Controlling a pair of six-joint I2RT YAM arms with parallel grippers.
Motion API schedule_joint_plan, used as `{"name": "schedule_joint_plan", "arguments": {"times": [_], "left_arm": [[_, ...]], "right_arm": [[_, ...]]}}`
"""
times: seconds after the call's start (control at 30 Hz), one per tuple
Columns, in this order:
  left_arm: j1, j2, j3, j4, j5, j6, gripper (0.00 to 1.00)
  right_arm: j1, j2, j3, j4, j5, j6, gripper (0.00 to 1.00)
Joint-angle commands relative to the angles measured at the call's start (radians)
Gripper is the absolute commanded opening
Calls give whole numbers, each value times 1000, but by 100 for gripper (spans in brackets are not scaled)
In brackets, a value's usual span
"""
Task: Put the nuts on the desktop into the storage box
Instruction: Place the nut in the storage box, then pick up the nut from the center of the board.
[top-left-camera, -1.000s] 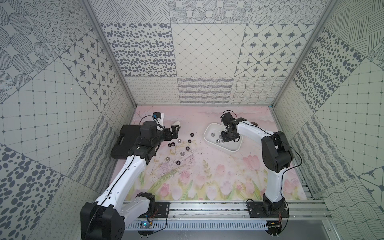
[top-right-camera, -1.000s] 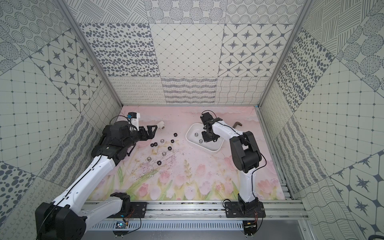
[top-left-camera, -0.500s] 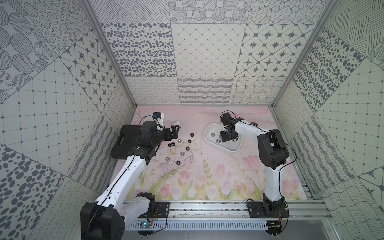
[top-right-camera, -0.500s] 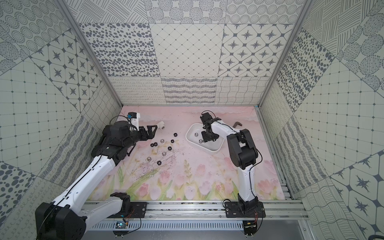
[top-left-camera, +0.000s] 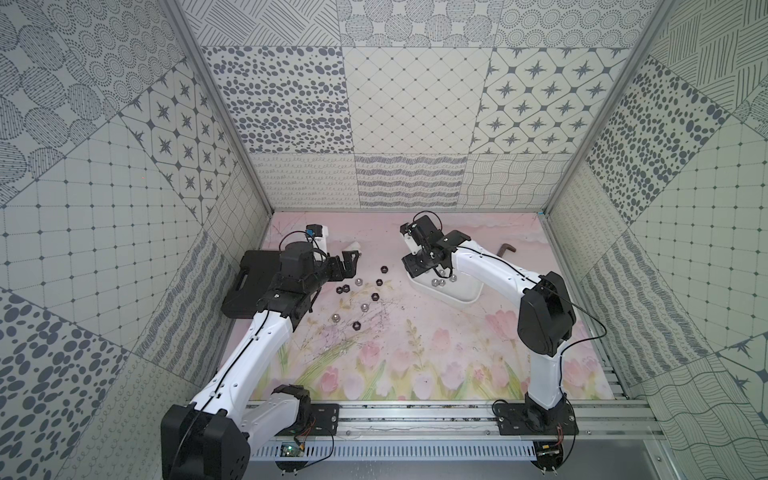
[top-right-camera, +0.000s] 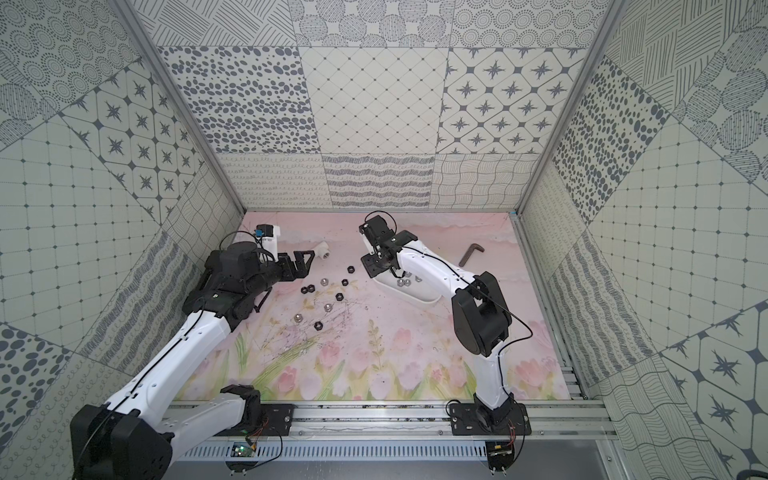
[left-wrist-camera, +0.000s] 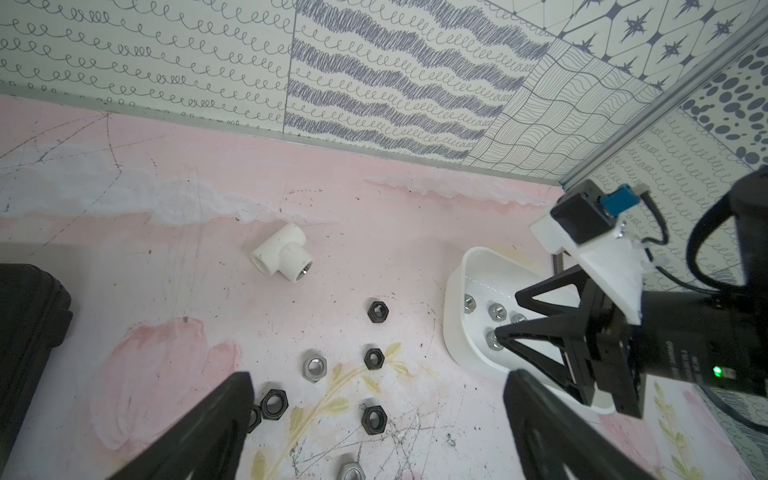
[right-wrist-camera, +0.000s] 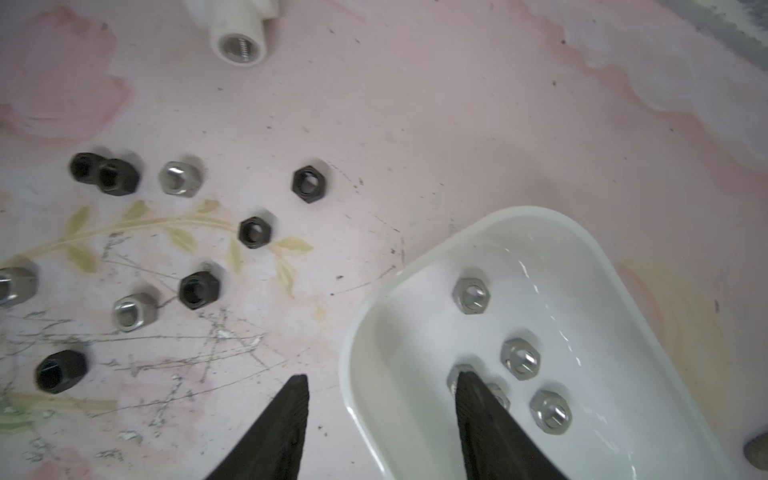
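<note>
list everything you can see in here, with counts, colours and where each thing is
desktop: one, pale pink with tulips, under everything
storage box: one, white, on the desktop next to the scattered nuts
black nuts: six, black, loose on the desktop, two touching
loose silver nuts: three, shiny silver, among the black ones
boxed silver nuts: about five, silver, inside the storage box, two partly hidden
pipe fitting: one, white, T-shaped, towards the back wall
hex key: one, dark, L-shaped, beyond the box
case: one, black, under the left arm
left tool: open, empty, near the loose nuts
right tool: open, empty, straddling the box rim
</note>
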Motion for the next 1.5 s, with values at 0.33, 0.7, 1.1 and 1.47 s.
{"name": "schedule_joint_plan", "arguments": {"times": [0.33, 0.7, 1.1, 1.47], "left_arm": [[0, -2, 11, -7, -12, 17, 99], [1, -2, 8, -5, -17, 16, 99], [0, -4, 2, -4, -19, 16, 99], [0, -12, -3, -4, -20, 17, 99]], "right_arm": [[143, 266, 208, -38, -82, 24, 59], [167, 358, 270, -60, -85, 30, 59], [183, 421, 345, -100, -99, 24, 59], [184, 454, 349, -110, -87, 29, 56]]}}
